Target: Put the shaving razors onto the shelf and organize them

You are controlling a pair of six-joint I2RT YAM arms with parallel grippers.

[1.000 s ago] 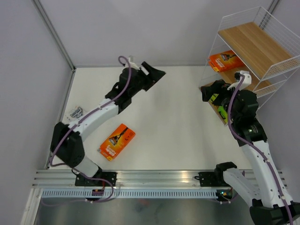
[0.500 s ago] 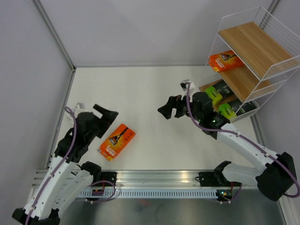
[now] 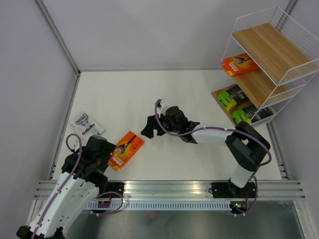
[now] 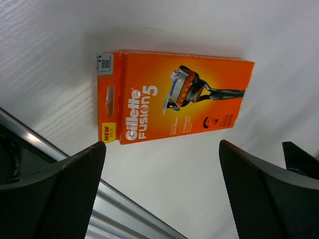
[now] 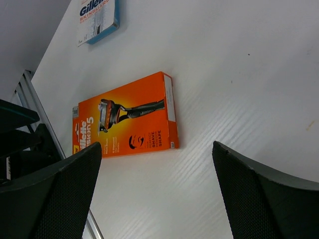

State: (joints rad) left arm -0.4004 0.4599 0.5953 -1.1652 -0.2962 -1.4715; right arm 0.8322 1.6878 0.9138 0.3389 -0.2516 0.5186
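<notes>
Left gripper (image 4: 159, 199) hovers right over the orange pack (image 4: 174, 97) on the table (image 3: 199, 99), jaws wide, empty. Right gripper (image 3: 149, 127) sits just beyond that pack, equally wide, nothing held. Blue-and-white pack (image 3: 87, 124) lies far-left of it, cropped in the right wrist view. Far right, the shelf (image 3: 269, 45) carries a second orange pack (image 3: 239, 63) and two black-and-green packs (image 3: 230, 98), partly behind wire.

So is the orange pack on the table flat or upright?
Flat: the orange pack lies face up on the table, printed front showing.
</notes>
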